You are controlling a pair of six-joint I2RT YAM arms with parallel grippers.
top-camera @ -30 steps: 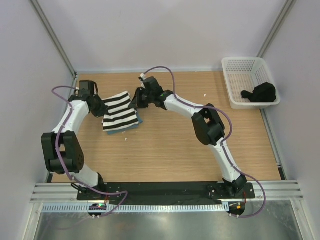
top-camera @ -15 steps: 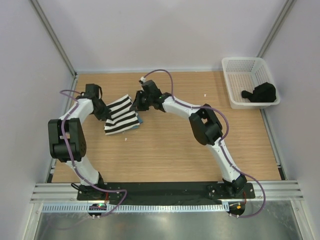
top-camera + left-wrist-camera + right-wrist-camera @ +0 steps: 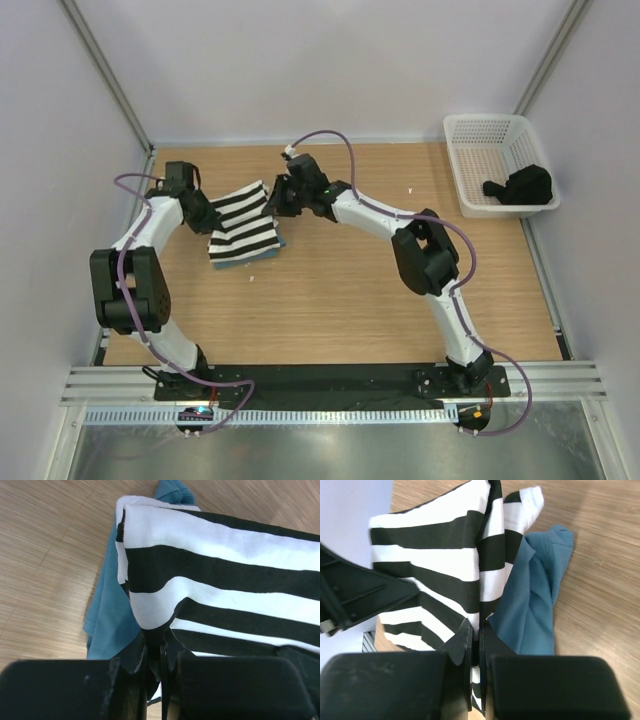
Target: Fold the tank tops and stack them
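The black-and-white striped tank top (image 3: 242, 225) lies folded on top of the teal-blue tank top (image 3: 278, 241) at the table's back left. My left gripper (image 3: 208, 218) is shut on the striped top's left edge (image 3: 150, 600), with teal cloth (image 3: 107, 615) showing beneath. My right gripper (image 3: 272, 203) is shut on the striped top's right edge (image 3: 485, 575), and the teal tank top (image 3: 532, 610) bunches just beside it. Part of the striped cloth is lifted between the two grippers.
A white mesh basket (image 3: 470, 185) at the back right corner holds a black garment (image 3: 520, 186). A small white scrap (image 3: 252, 276) lies just in front of the stack. Grey walls close in the table at left, back and right.
The left arm's elbow swung in and back out while its gripper stayed on the striped top's left edge. The right gripper kept its hold. The cloth shifted only slightly.
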